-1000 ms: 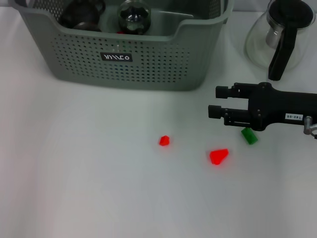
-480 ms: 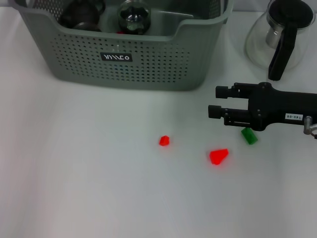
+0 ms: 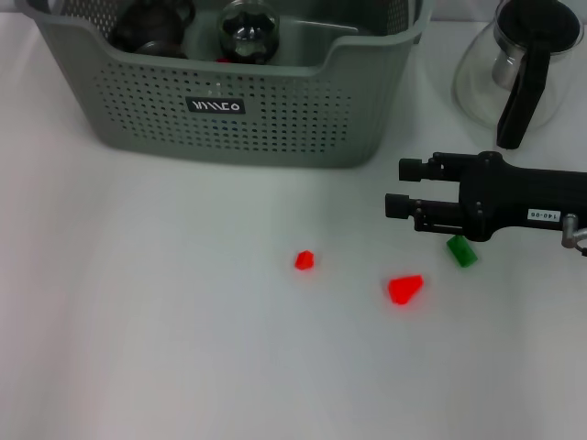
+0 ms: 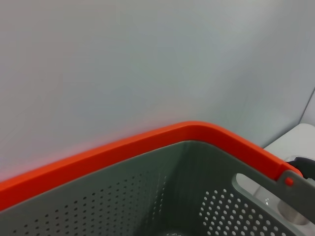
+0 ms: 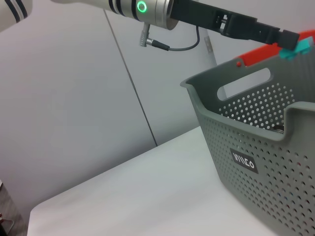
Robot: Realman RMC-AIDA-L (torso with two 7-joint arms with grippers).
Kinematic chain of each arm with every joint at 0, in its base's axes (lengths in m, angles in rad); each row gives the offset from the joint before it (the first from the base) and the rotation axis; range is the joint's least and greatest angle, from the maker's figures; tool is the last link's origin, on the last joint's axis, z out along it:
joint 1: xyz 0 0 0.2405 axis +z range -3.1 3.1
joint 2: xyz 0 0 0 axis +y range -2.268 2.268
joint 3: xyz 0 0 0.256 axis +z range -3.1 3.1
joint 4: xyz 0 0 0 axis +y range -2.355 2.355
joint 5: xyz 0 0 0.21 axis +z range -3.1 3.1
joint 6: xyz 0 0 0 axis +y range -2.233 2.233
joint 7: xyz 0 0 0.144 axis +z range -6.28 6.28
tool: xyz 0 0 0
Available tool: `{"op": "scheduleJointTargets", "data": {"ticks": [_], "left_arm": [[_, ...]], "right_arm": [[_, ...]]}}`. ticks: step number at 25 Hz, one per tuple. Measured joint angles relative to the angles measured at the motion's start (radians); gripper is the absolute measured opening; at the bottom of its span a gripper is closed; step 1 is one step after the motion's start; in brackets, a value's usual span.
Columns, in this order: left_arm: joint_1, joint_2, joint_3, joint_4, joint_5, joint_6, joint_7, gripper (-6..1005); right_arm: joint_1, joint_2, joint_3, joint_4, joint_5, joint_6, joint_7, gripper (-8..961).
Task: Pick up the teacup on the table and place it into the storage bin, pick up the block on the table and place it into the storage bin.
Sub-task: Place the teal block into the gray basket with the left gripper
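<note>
Bright, even light floods the white table, washing it almost flat, with only faint soft shadows under the storage bin and the right gripper. Glints sparkle on the glass jug at the far right corner. In the left wrist view the bin's orange rim sits close and soft-focused, bleeding pink onto the wall behind.
</note>
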Motion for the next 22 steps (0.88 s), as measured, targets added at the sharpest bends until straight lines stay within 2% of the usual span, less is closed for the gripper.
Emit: {"op": "scheduleJointTargets", "data": {"ticks": [4,13,20,22], "left_arm": [[0.002,-0.001,0.0,0.013,0.001,0.006,0.0,262],[0.004,-0.001,0.004,0.024,0.005,0.018,0.008,262],[0.006,-0.009,-0.001,0.028,0.014,0.005,0.001,259],[0.007,-0.01,-0.002,0.029,0.012,0.003,0.001,212]], "right_arm": [[0.002,0.0,0.0,0.0,0.0,0.0,0.0,674],[-0.001,0.0,0.0,0.0,0.0,0.0,0.0,675],[0.001,0.0,0.0,0.0,0.0,0.0,0.0,675],[0.001,0.0,0.0,0.0,0.0,0.0,0.0,675]]}}
